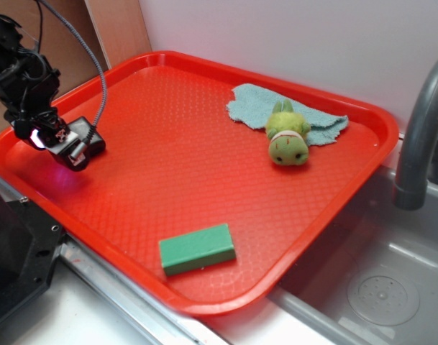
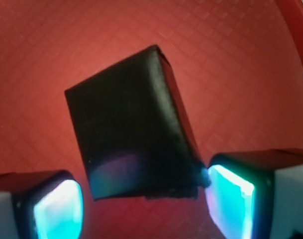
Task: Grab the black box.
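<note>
Black box (image 2: 134, 124) sits skewed between the hand's (image 2: 141, 201) spread fingers; right pad (image 2: 230, 199) touches its corner, left apart; squaring up seems needed.

I work at a mock kitchen: a steel sink (image 1: 391, 287), a grey faucet (image 1: 420, 136), and a red tray (image 1: 168, 158) beside them.

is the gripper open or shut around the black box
Open: in the wrist view the fingers sit spread either side of the black box, left one clear of it.
</note>
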Tool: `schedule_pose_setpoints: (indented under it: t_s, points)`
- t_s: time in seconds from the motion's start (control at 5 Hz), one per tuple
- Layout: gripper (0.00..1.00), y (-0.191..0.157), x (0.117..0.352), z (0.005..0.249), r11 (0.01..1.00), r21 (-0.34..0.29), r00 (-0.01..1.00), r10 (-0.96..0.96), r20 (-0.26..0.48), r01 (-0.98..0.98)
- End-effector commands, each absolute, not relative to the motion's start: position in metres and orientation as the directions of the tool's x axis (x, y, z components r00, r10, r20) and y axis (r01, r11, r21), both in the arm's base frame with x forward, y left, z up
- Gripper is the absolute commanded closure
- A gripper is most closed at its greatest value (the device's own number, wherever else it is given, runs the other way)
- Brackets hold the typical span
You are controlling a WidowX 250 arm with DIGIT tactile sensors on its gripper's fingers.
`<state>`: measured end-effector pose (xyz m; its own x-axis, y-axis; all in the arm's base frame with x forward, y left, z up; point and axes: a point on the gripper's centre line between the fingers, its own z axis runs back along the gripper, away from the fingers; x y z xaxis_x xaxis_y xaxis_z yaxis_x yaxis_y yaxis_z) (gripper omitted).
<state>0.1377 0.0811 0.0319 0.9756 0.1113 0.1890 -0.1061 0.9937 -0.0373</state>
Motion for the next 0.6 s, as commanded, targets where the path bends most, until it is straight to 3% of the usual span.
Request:
schedule_pose_setpoints:
  t_s: [0.0,0.2,0.4]
  points:
    - [0.00,0.098,0.137,0.038,0.994,-0.016,0.970,0.110,0.216,-0.110]
    - [0.00,0.098,0.137,0.038,0.994,-0.016,0.970,0.110,0.216,-0.110]
    - [0.61,0.108,0.166,-0.003,0.994,0.018,0.978,0.106,0.181,-0.111]
